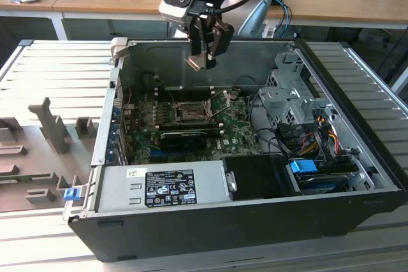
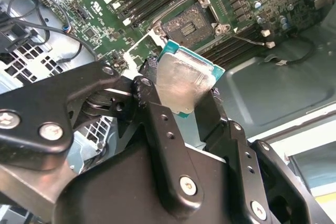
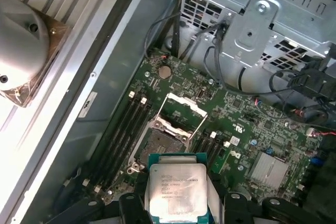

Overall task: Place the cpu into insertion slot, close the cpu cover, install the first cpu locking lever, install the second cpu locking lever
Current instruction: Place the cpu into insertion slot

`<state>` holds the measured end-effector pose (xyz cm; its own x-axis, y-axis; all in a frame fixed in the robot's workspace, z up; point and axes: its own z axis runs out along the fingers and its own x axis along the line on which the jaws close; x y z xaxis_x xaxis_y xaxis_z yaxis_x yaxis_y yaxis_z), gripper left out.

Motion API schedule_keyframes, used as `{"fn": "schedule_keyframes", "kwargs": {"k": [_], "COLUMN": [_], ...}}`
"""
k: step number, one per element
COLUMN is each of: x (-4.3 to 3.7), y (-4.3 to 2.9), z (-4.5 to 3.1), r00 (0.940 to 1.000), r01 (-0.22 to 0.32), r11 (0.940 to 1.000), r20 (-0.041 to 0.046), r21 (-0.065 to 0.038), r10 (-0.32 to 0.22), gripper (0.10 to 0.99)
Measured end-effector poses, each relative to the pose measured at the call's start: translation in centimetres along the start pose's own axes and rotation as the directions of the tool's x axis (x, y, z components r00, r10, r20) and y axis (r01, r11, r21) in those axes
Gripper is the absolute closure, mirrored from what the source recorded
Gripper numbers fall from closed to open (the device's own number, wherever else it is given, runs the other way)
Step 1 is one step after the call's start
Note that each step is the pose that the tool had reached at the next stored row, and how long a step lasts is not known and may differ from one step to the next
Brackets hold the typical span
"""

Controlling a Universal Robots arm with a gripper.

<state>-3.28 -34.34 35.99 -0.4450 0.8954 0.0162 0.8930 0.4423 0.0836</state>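
**Since the cpu [image 3: 177,190] is thin and fragile, I take it by its edges only**

While I hang above the open computer case [image 1: 210,227], my gripper [image 3: 178,203] is closed on the chip. One black finger presses each of two opposite edges, and the pale metal face is left bare. It is a small flat square, a brushed silver-grey lid on a teal-green carrier plate. It looks stiff and, I judge, very light, so weight is no worry. Slip is the worry: the lid looks smooth and the edges are thin, so an even, square grip on the sides seems right. I judge the underside delicate, not to be touched or dragged. In the exterior view the chip sits in the air, well above the green circuit board [image 3: 247,129]. Below lies the insertion slot [image 3: 163,142], a dark square with a silver rim, uncovered. The cpu cover [image 3: 185,103], a thin metal frame, stands tilted up beside it.
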Motion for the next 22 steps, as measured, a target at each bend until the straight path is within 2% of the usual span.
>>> {"fn": "schedule_keyframes", "kwargs": {"k": [8,13,15,19,22], "x": [0.0,0.0,0.0,0.0,-0.01], "y": [0.0,-0.01,-0.01,-0.01,-0.03], "z": [0.04,0.07,0.08,0.14,0.4], "r00": [0.997,0.9886,0.9841,0.9673,0.9601], "r01": [-0.077,-0.15,-0.177,-0.253,-0.279], "r11": [0.997,0.9887,0.9842,0.9675,0.9604], "r20": [0.007,0.0136,0.0158,0.0219,0.024], "r21": [-0.001,-0.003,-0.004,-0.006,-0.007], "r10": [0.077,0.15,0.177,0.253,0.279], "gripper": [0.557,0.557,0.557,0.557,0.557]}}
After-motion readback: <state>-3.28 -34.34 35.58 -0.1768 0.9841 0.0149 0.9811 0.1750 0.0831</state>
